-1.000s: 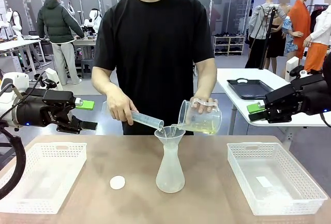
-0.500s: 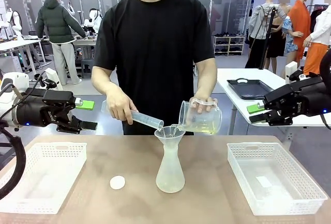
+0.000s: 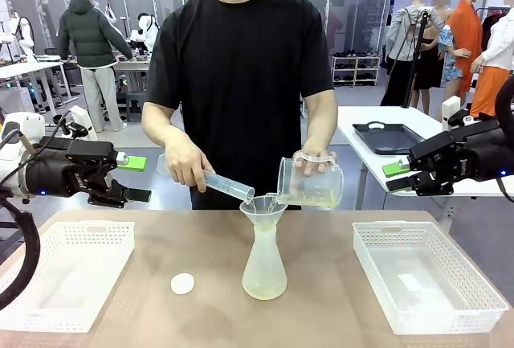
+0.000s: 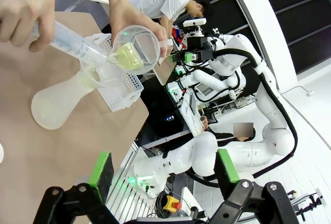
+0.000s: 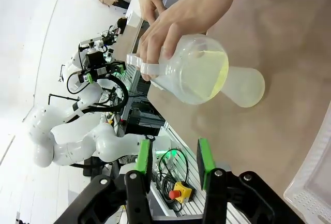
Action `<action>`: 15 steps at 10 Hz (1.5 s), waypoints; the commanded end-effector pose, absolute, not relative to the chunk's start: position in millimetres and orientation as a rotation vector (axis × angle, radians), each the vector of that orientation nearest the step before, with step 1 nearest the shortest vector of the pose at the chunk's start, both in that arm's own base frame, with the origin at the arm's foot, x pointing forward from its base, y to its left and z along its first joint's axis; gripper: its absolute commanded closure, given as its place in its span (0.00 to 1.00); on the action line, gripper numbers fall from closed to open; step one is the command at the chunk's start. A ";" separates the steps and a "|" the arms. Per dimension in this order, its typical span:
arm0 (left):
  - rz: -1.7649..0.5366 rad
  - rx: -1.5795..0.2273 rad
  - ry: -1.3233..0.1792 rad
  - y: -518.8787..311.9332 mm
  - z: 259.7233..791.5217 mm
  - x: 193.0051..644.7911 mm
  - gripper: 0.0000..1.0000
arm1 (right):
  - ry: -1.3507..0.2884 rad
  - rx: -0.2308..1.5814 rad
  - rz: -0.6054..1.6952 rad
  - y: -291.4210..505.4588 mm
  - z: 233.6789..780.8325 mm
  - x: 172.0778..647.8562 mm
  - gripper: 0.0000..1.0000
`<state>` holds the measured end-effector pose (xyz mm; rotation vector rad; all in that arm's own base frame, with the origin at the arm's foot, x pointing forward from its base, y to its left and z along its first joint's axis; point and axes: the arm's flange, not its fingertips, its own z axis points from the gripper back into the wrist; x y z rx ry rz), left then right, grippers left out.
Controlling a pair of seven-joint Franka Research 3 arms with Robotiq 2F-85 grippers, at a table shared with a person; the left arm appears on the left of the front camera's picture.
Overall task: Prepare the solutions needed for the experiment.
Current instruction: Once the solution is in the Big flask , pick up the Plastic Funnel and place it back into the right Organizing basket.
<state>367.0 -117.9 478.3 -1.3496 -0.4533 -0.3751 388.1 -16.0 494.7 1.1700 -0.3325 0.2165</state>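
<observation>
A translucent white conical flask (image 3: 264,268) stands mid-table with a funnel (image 3: 263,206) in its neck. A shallow layer of the pale yellow-green solutions (image 3: 264,288) lies at its bottom. The person tips a clear beaker (image 3: 312,183) of yellow-green liquid over the funnel and holds a clear cylinder (image 3: 227,185) to it with the other hand. My left gripper (image 3: 138,179) hovers open at the far left, holding nothing. My right gripper (image 3: 399,174) hangs at the far right, fingers apart around nothing. The wrist views show the flask (image 4: 54,107), the beaker (image 5: 194,76) and both grippers (image 4: 164,168) (image 5: 174,158).
A white basket (image 3: 80,227) sits at the table's left and another white basket (image 3: 401,227) at its right. A small round white disc (image 3: 182,284) lies left of the flask. A side table with a black tray (image 3: 385,137) stands behind on the right.
My right gripper has tilted slightly, almost in place. The person keeps pouring, and the beaker's liquid has sunk a little. The left arm has held still.
</observation>
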 end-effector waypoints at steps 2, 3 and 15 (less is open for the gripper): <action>-0.364 -1.376 -0.457 -120.4 480.1 366.7 0.00 | -0.337 1.162 0.222 -16.4 496.1 387.5 0.54; -0.364 -1.376 -0.457 -120.4 480.1 366.7 0.00 | -0.337 1.162 0.222 -16.4 496.1 387.5 0.54; -0.364 -1.376 -0.457 -120.4 480.1 366.7 0.00 | -0.337 1.162 0.222 -16.4 496.1 387.5 0.54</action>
